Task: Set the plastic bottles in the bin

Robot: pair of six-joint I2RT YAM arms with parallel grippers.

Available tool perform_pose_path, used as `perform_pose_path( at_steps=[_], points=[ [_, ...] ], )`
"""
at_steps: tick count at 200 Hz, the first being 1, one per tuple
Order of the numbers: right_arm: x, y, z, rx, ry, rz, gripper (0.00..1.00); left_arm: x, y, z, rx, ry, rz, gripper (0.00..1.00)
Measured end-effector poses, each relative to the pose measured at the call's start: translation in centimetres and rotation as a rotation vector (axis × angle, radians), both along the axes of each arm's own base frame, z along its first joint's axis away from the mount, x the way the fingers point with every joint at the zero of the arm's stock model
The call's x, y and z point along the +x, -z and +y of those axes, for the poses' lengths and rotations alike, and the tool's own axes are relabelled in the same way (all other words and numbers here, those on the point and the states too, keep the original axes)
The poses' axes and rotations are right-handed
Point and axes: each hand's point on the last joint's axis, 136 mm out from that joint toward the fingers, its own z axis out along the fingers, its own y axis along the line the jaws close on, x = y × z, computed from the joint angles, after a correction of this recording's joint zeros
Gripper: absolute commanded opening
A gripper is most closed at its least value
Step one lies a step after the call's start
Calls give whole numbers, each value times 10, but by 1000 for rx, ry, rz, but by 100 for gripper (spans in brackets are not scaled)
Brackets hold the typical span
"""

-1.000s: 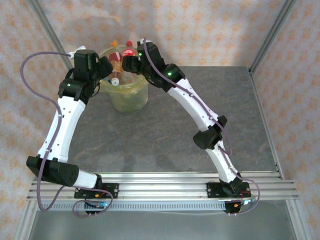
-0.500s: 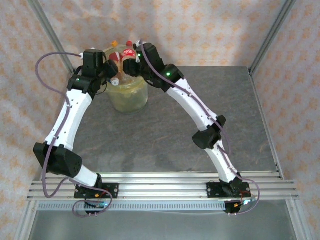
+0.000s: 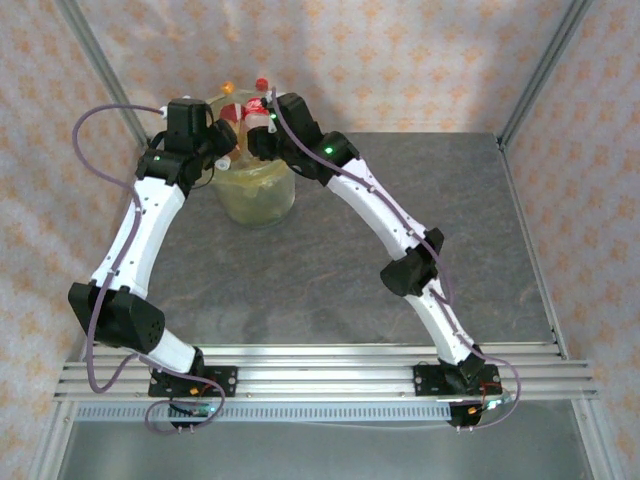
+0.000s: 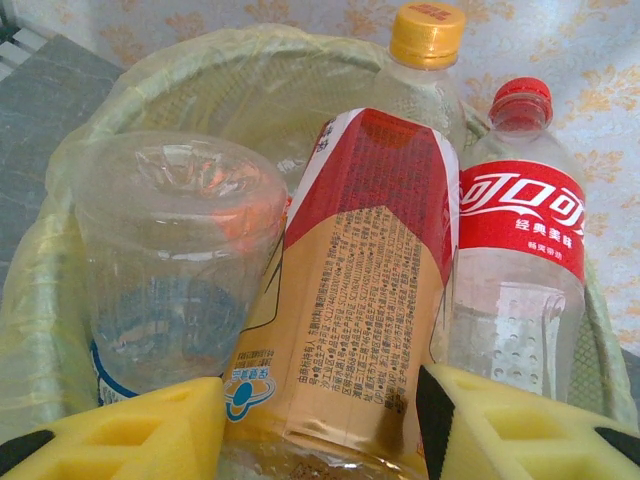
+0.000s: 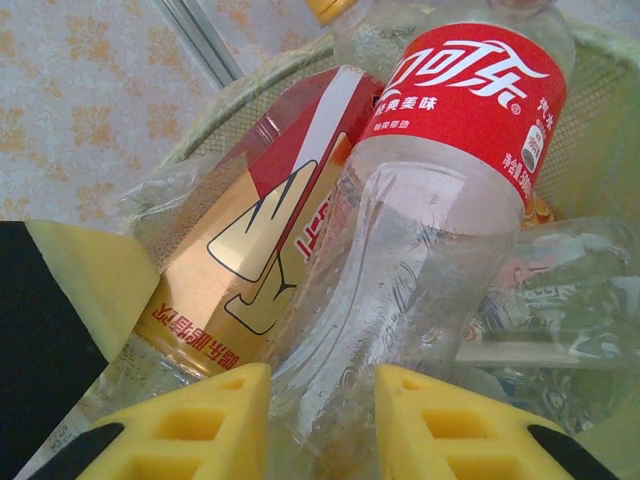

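The bin, lined with a yellow-green bag, stands on the table, and both arms reach over its rim from opposite sides.

The left claw hangs at the bin's left rim. In its wrist view the left claw is narrowed onto the gold bottle - each yellow finger presses a side of the bottle's lower end. That bottle leans inside the bin, with its white cap pointing to the near side.

The right claw sits over the bin's right rim. Up close, the right claw is clamped on the clear lower body of the cola bottle, whose red label points away from the fingers. The gold bottle lies against it, touching.

Inside the bin the cola bottle stands upright just beside the gold one, near the far wall, its red cap above the rim. A clear bottle with a blue band lies at the bin's left side, its base towards the camera. More crumpled bottles sit lower in the bin - too blurred to count.
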Motion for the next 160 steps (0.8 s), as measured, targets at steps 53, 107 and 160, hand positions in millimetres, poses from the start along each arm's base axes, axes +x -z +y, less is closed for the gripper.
perform_pose_path(
  at_steps=[53, 107, 160],
  points=[
    [-4, 1, -2, -6, -8, 17, 29, 0, -5, 0, -1, 1, -11, 56],
    [-13, 1, 0, 1, -46, 41, 45, 1, -24, 0, -3, 2, -53, 61],
    [-25, -13, -11, -28, -62, 31, 62, -1, -54, 0, -2, 5, -116, 69]
  ],
)
